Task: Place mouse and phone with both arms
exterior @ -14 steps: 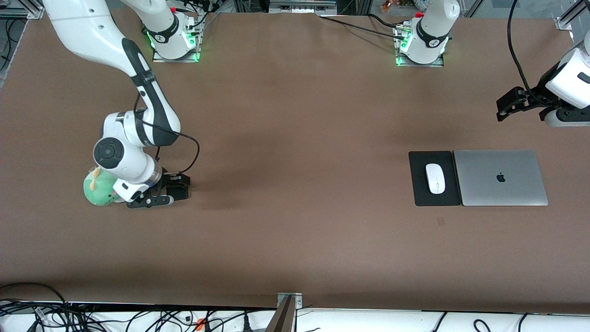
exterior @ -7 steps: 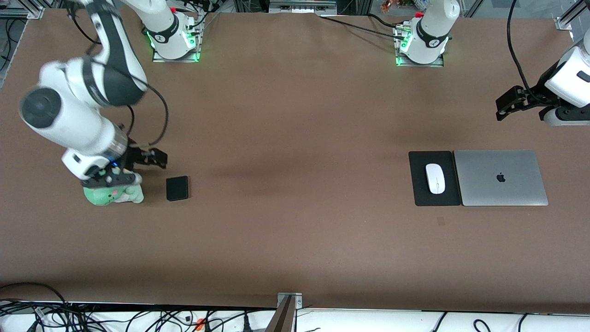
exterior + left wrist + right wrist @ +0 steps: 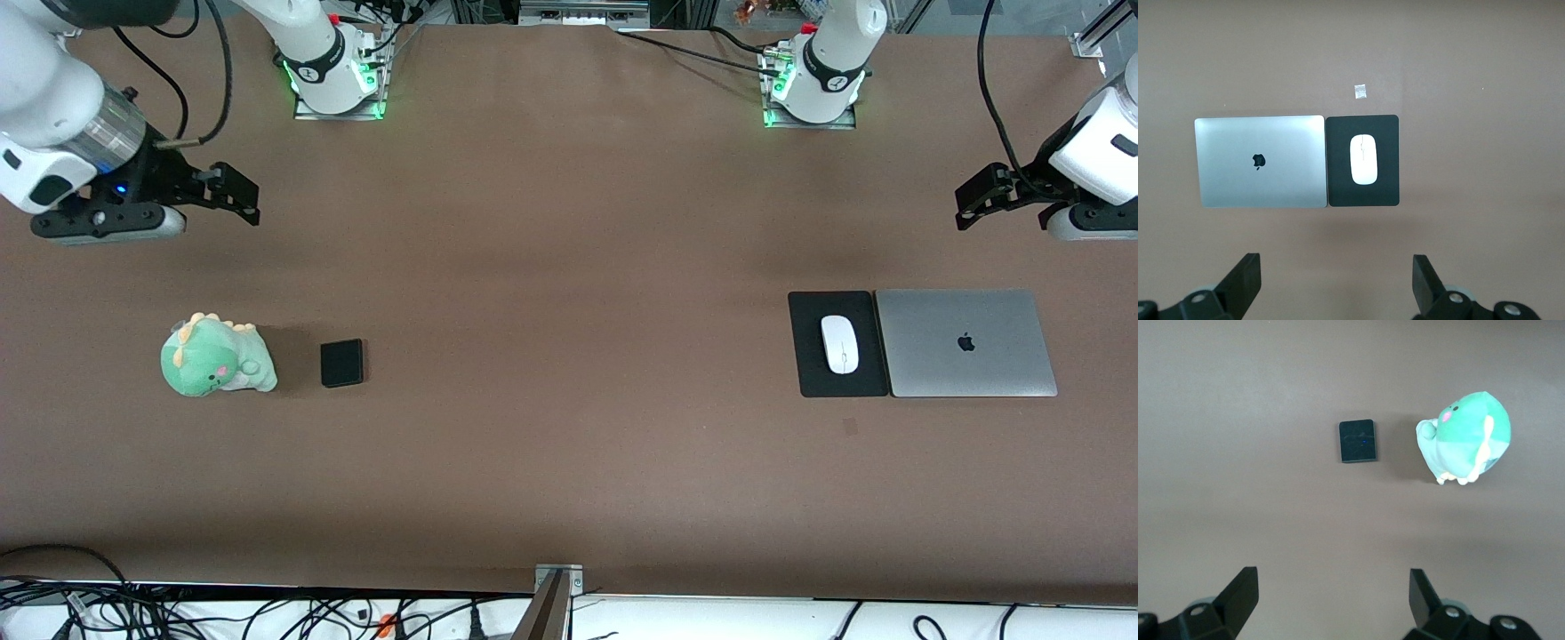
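The black phone (image 3: 341,363) lies flat on the table toward the right arm's end, beside a green plush toy; it also shows in the right wrist view (image 3: 1357,441). The white mouse (image 3: 839,344) sits on a black mouse pad (image 3: 811,378) toward the left arm's end and shows in the left wrist view (image 3: 1364,159). My right gripper (image 3: 238,196) is open and empty, high over bare table, its jaws wide apart in its wrist view (image 3: 1333,600). My left gripper (image 3: 975,201) is open and empty, high over bare table (image 3: 1336,280).
A green plush dinosaur (image 3: 216,357) stands next to the phone (image 3: 1468,437). A closed silver laptop (image 3: 965,342) lies against the mouse pad (image 3: 1259,161). A small pale mark (image 3: 1360,91) is on the table near the pad. Cables run along the table's near edge.
The right gripper has lifted away from the phone and swung up and off toward its end of the table. The phone stays on the table beside the plush. The left arm has barely moved.
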Controlling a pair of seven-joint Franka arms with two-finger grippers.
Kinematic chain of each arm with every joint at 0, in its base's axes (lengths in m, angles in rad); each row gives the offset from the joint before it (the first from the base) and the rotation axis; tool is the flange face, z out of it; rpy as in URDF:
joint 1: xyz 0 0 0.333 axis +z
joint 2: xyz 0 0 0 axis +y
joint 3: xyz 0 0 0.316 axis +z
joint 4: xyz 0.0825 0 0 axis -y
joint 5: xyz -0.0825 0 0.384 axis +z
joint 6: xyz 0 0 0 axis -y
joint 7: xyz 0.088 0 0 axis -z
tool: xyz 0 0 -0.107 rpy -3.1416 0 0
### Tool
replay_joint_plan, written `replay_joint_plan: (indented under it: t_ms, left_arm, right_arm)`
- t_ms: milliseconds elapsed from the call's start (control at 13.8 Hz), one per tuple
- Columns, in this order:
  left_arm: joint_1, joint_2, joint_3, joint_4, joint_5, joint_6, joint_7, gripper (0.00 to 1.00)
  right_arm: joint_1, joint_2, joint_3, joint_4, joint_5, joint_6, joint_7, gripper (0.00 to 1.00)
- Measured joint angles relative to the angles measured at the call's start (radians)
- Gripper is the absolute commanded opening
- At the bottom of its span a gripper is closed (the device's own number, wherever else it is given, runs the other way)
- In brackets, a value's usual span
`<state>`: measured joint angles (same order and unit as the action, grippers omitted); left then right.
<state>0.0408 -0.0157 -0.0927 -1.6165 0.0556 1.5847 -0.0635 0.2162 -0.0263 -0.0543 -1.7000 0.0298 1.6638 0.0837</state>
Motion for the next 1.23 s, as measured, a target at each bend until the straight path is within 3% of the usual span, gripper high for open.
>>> replay_joint_plan:
  t_ms: [362,1232]
  left_arm:
    - [0.000,0.000,-0.001,0.001,0.000,0.000,0.000,1.00]
    - [0.000,0.000,-0.001,0.003,0.000,-0.001,0.000,1.00]
  right_arm:
    - [-0.003,0.014,-0.051,0.043,0.000,-0.019,-0.002,1.00]
    - [-0.002,0.022,-0.043,0.069,0.000,-0.035,-0.060,1.00]
